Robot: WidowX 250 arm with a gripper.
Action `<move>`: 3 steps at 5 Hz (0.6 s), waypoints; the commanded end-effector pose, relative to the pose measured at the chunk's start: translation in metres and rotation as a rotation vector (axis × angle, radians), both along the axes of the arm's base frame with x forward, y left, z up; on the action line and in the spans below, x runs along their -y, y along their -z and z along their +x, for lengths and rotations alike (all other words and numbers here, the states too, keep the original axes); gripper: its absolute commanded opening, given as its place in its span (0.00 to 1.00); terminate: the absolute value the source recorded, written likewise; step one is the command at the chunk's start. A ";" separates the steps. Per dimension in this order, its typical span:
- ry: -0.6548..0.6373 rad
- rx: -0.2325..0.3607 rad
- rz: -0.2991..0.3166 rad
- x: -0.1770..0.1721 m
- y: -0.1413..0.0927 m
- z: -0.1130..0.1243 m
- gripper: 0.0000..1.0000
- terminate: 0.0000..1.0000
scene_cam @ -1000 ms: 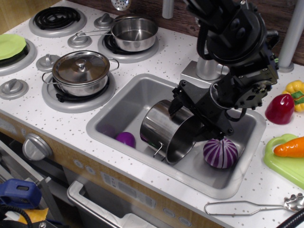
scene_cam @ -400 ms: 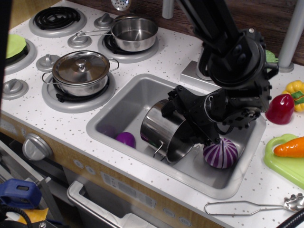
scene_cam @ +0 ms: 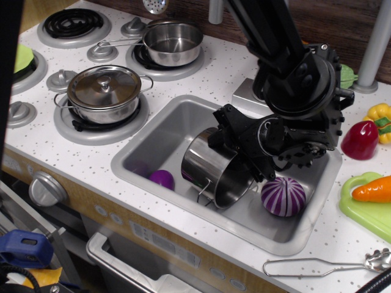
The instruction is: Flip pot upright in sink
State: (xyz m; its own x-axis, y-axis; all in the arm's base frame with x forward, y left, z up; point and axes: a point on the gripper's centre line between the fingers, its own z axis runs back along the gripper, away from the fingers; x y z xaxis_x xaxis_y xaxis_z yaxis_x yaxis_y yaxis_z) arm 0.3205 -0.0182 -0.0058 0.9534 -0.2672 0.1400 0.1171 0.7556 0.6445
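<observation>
Speckled white tabletop with grey rectangular sink (scene_cam: pixel 153 131): the tall shiny steel pot (scene_cam: pixel 211 168) lies tilted inside, mouth toward 4 o'clock; black gripper (scene_cam: pixel 235 137) at its upper rim, jaws' grip indiscernible.

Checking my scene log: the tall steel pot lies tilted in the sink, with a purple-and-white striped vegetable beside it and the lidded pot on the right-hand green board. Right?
Not quite. The lidded pot sits on a stove burner left of the sink, not the board, as observation.image shows. The tilted pot and striped vegetable are as stated.
</observation>
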 end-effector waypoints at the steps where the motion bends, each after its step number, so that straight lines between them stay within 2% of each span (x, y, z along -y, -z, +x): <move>1: -0.016 -0.053 -0.089 -0.011 -0.015 0.001 0.00 0.00; 2: -0.033 -0.083 -0.148 -0.020 -0.026 0.004 0.00 0.00; 3: -0.071 -0.146 -0.306 -0.027 -0.032 0.009 0.00 0.00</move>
